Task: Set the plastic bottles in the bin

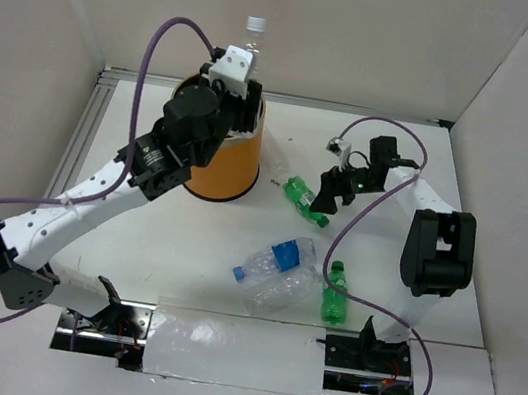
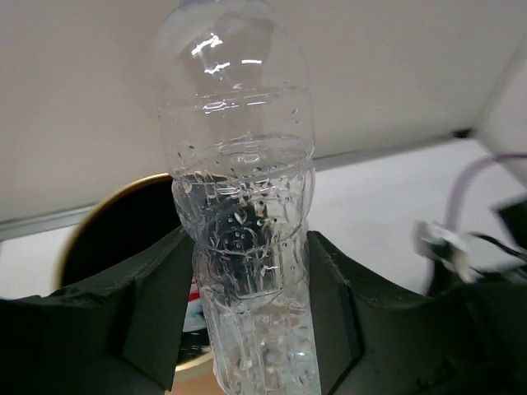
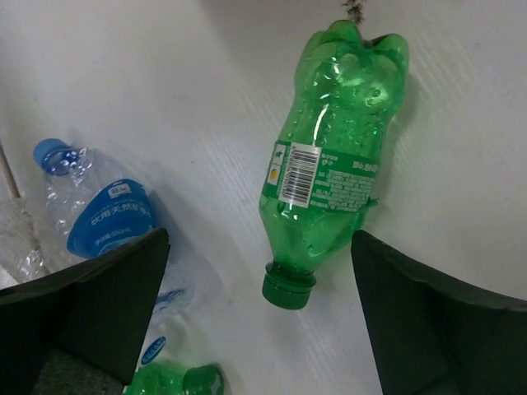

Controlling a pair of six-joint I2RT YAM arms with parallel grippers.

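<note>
My left gripper (image 1: 249, 86) is shut on a clear plastic bottle (image 2: 239, 164) with a white cap (image 1: 256, 24), holding it upright over the orange bin (image 1: 229, 166). The bin's dark inside (image 2: 115, 239) shows behind the fingers. My right gripper (image 3: 257, 247) stands open just above a green bottle (image 3: 338, 156) lying on the table, its jaws on either side of the capped neck without touching it. In the top view this green bottle (image 1: 298, 191) lies right of the bin. A blue-labelled bottle (image 1: 279, 261) and a second green bottle (image 1: 334, 292) lie nearer the arm bases.
White walls (image 1: 62, 12) enclose the table on the left, back and right. An aluminium rail (image 1: 360, 110) runs along the back edge. A crumpled clear plastic sheet (image 1: 228, 349) lies between the arm bases. Purple cables (image 1: 159, 38) loop from both arms.
</note>
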